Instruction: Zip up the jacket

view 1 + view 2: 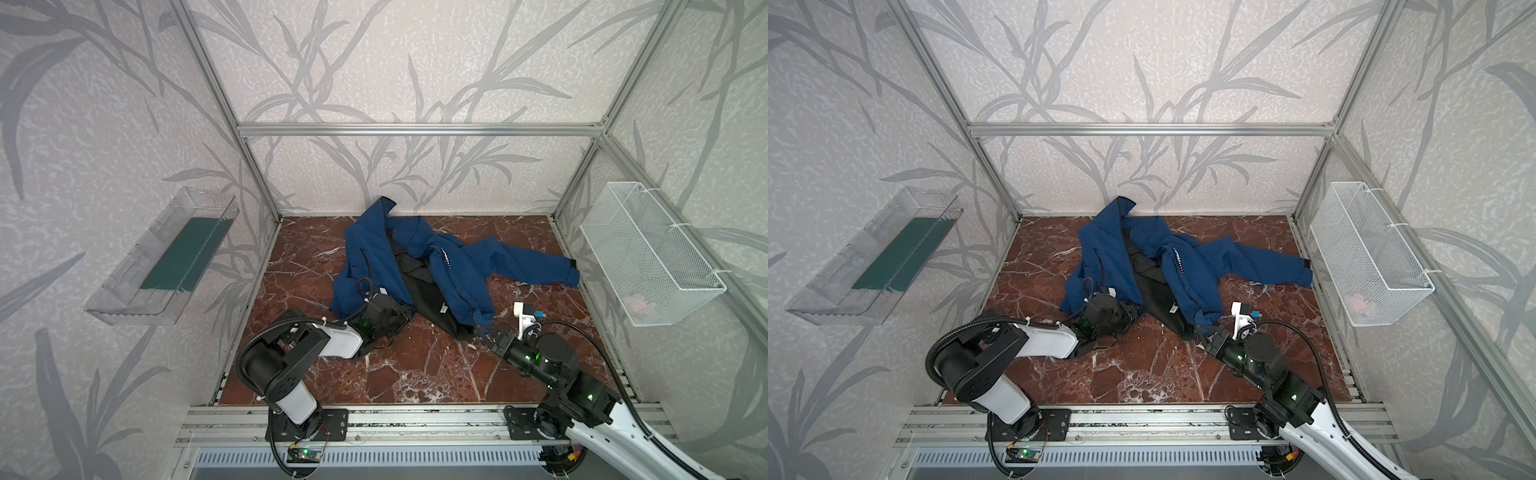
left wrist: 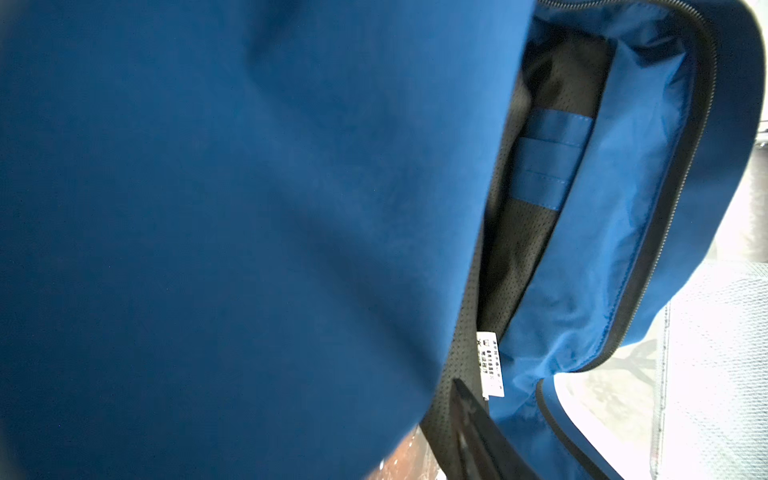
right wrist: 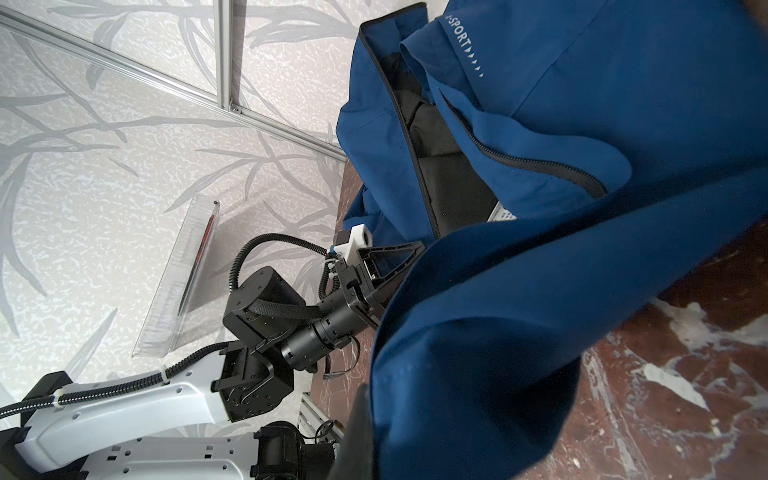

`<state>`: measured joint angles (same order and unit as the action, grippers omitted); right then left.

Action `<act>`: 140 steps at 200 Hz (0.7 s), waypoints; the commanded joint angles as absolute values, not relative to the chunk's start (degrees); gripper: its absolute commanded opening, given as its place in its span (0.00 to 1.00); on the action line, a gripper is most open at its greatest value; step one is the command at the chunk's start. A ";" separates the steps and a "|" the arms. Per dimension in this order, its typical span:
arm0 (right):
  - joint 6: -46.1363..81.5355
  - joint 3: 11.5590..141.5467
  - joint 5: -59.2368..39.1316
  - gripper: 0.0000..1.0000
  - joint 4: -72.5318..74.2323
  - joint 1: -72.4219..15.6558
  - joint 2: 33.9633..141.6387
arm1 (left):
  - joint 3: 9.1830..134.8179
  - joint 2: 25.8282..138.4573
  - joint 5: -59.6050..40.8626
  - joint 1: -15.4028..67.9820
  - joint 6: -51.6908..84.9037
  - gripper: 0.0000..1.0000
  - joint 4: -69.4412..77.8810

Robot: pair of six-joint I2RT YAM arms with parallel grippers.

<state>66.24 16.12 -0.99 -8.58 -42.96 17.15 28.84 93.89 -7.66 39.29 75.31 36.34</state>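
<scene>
Evidently unzipped: the jacket [image 1: 457,270] is spread on the worktop [image 1: 415,374], zipper halves [image 2: 665,208] unjoined.
One hem corner [image 1: 482,318] is pinched by the closed right gripper [image 1: 482,328]; the left gripper [image 1: 401,316] is buried at the opposite hem, opening indiscernible. Beyond the right gripper, something pink [image 1: 636,305] is held in a wire basket [image 1: 681,286]; beyond the left, a green sheet [image 1: 187,257] in a clear tray [image 1: 124,307].
</scene>
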 commanded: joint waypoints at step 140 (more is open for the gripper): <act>64.06 16.86 -2.42 0.00 6.71 -42.47 21.61 | 27.18 83.87 -11.99 38.37 75.31 0.00 48.12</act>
<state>65.93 16.12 -1.17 -5.69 -42.63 19.07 27.22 92.55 -10.94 37.78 77.19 46.63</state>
